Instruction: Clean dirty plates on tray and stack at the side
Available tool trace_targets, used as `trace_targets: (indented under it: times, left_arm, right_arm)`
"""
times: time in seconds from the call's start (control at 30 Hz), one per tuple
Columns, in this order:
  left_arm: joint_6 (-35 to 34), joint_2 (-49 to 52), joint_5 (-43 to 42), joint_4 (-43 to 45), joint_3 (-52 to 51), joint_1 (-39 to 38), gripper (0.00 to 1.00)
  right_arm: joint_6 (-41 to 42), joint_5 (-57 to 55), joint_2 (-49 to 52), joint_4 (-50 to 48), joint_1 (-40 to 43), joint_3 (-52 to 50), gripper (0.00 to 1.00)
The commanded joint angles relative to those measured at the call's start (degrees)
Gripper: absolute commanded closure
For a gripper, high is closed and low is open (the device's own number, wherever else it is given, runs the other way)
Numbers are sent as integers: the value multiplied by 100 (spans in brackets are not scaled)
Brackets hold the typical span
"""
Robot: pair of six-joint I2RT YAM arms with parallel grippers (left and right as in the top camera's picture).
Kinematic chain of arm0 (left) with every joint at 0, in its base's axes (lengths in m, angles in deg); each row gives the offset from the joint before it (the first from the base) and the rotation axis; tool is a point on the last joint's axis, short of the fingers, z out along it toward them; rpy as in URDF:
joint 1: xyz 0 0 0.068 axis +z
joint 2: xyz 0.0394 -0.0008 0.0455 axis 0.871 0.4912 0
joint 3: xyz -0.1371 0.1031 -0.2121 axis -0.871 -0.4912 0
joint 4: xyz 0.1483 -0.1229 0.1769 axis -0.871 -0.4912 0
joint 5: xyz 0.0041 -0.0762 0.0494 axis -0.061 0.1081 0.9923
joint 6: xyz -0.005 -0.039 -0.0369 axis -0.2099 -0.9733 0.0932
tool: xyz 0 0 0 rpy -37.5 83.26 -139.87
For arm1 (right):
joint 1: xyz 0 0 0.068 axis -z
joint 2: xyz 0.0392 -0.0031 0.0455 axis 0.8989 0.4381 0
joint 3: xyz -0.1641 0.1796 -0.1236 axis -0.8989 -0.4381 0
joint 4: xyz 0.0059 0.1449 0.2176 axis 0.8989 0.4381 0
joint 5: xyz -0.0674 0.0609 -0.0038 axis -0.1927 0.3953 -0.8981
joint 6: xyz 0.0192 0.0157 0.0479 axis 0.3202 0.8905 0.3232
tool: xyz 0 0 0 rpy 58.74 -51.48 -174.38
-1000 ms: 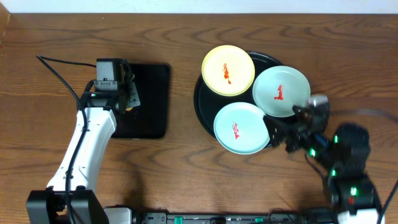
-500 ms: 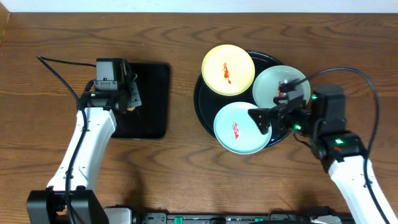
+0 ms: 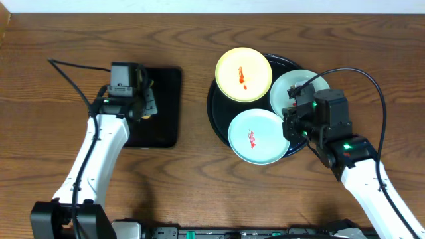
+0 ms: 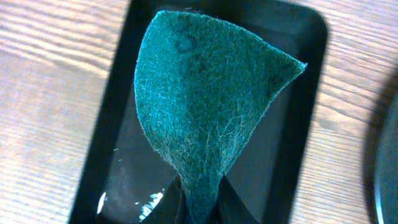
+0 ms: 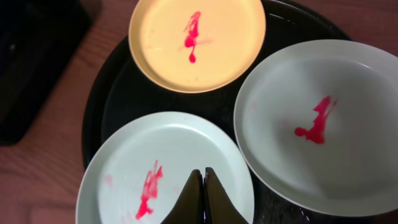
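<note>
Green pad (image 4: pixel 205 106) pinched by left fingers (image 4: pixel 235 208) | right fingers (image 5: pixel 191 199) closed over mint plate (image 5: pixel 205 149)

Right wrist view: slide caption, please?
Shut claw above smeared yellow plate, left pale plate and right pale plate on the black tray.

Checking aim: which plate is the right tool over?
The mint plate nearest the robot: the right tool is above it. The yellow plate and other mint plate lie beyond.
</note>
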Motion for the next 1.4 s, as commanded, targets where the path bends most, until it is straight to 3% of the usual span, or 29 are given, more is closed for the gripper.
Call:
trace_targets:
  times: [0.0, 0.27, 0.57, 0.8, 1.2, 1.37]
  left_arm:
    - [-101, -72, 72, 37, 577, -153, 93]
    - [-229, 492, -13, 133, 1545, -376, 93]
    - [-195, 2120, -15, 756, 2933, -1567, 93]
    - [-216, 3018, -13, 1659, 2953, -2234, 93]
    - [-511, 3624, -15, 2153, 2951, -2750, 93]
    - [-1576, 3971, -13, 2514, 2951, -2776, 93]
  right_arm:
    - [291, -107, 289, -199, -7, 122, 99]
    - [461, -120, 940, -317, 13, 396, 99]
    - [1158, -804, 1220, -348, 472, 719, 99]
    - [1185, -802, 1246, -227, 1051, 719, 99]
    - [1187, -728, 1847, -466, 1178, 719, 99]
    - [1189, -323, 2535, -1703, 1145, 723, 99]
